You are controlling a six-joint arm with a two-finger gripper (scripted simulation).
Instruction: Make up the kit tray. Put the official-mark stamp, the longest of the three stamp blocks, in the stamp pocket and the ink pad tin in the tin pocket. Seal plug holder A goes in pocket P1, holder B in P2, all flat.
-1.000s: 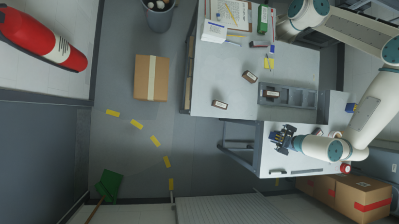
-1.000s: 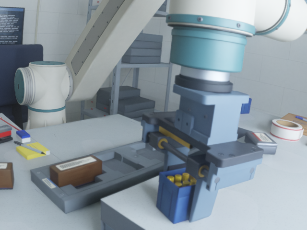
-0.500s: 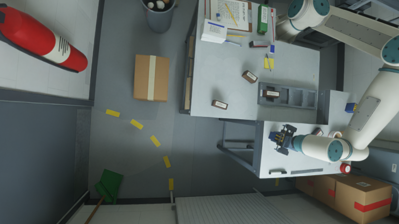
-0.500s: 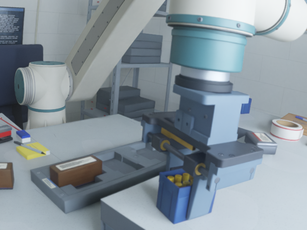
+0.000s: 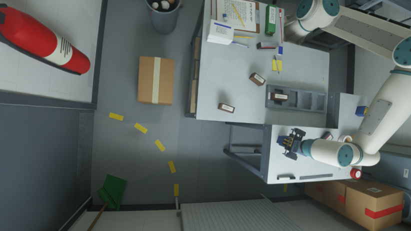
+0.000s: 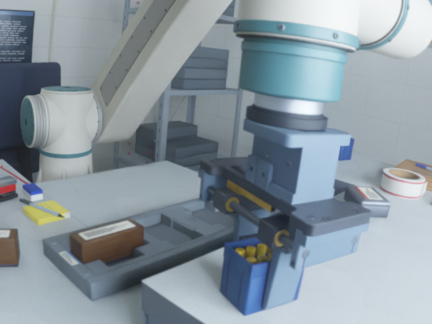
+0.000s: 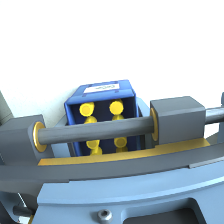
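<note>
The ink pad tin [image 6: 370, 199] lies on the raised side table, partly hidden behind my gripper body. A second blue holder [image 5: 361, 111] sits half hidden by my arm near the raised block. A blue seal plug holder [image 6: 245, 273] [image 7: 101, 116] [image 5: 283, 140] with yellow plugs stands upright on the side table. The grey kit tray [image 6: 139, 244] [image 5: 296, 99] lies on the main table. A brown stamp block [image 6: 106, 240] [image 5: 279, 96] rests in its end pocket. Two shorter stamp blocks [image 5: 256, 79] [image 5: 226, 108] lie loose on the table. My gripper [image 6: 260, 265] [image 5: 287, 142] is closed on the blue holder.
The raised grey block [image 5: 342, 110] stands past the tray's right end, joined to the side table. A tape roll [image 6: 403, 181] lies behind the gripper. A marker [image 5: 286, 178], a ruler [image 5: 315, 176] and red tape [image 5: 355, 173] lie along the side table's edge. Stationery [image 5: 238, 17] fills the main table's far end.
</note>
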